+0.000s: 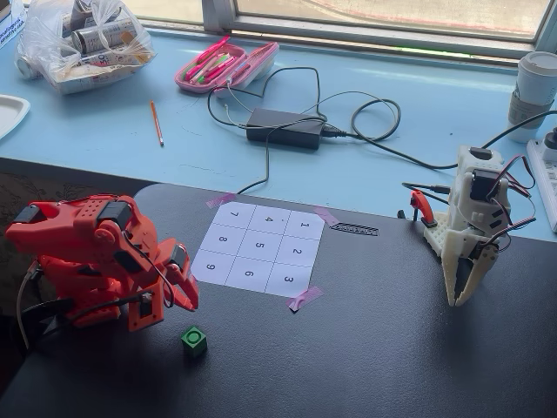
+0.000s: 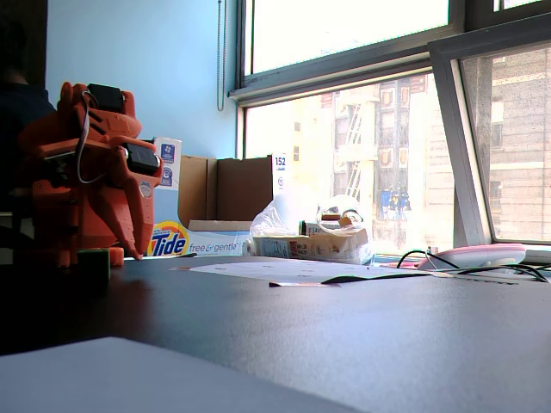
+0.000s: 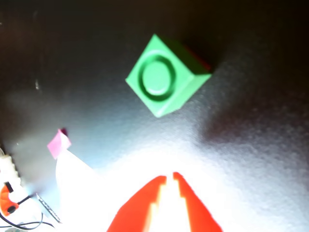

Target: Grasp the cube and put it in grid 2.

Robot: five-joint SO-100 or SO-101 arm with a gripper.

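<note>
The cube (image 1: 194,340) sits on the dark table (image 1: 392,348), at 7 o'clock from the numbered sheet, clear of grid 2 (image 1: 297,252); it appears light, rigid, smooth plastic; grip opposite flat sides; end effector (image 3: 169,177) closed, empty, short of it.

Dark table (image 1: 374,348); cube (image 1: 194,340); numbered sheet (image 1: 258,249)

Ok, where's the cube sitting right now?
In a fixed view the cube sits on the dark mat, below the numbered sheet and just right of the orange gripper.
</note>
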